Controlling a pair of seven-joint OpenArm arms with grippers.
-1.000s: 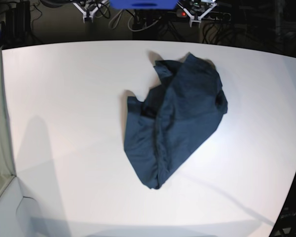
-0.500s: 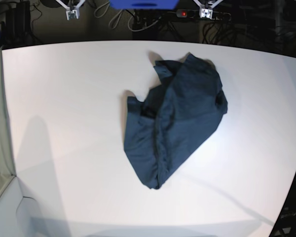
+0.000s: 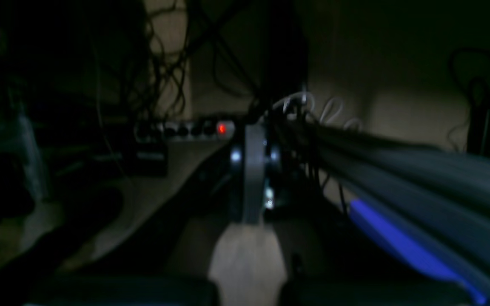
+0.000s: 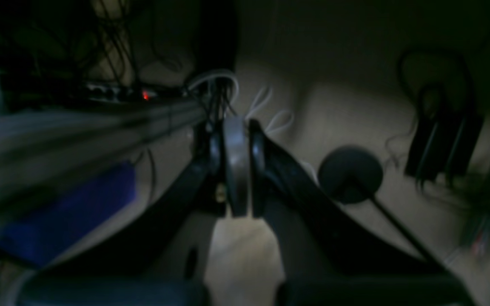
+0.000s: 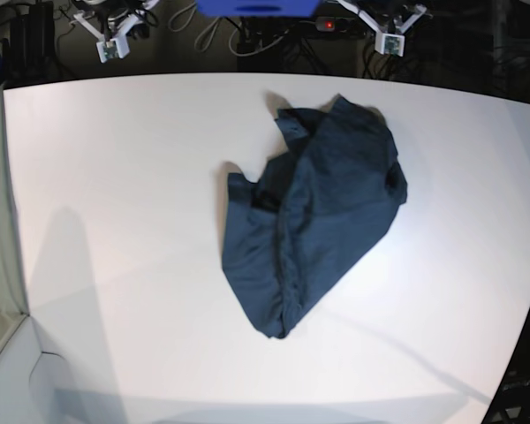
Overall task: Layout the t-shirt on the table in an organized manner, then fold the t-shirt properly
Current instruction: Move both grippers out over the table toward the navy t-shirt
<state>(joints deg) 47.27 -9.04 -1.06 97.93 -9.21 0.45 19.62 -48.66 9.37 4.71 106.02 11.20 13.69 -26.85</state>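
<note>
T-shirt (image 5: 314, 212) lies crumpled on table (image 5: 115, 177); both arms' fingers closed, gripping nothing

Robotics lab bench: a white table (image 5: 115, 177) backed by tangled cables (image 5: 247, 40) and a power strip (image 3: 185, 129) (indicator lit red) on the floor.

Beyond the far edge you have a power strip (image 3: 185, 129) with a red light lit, tangled dark cables (image 5: 274, 40), looped white cords (image 4: 270, 114), a blue panel (image 5: 256, 7) and a round black base (image 4: 350, 174) on the floor.
</note>
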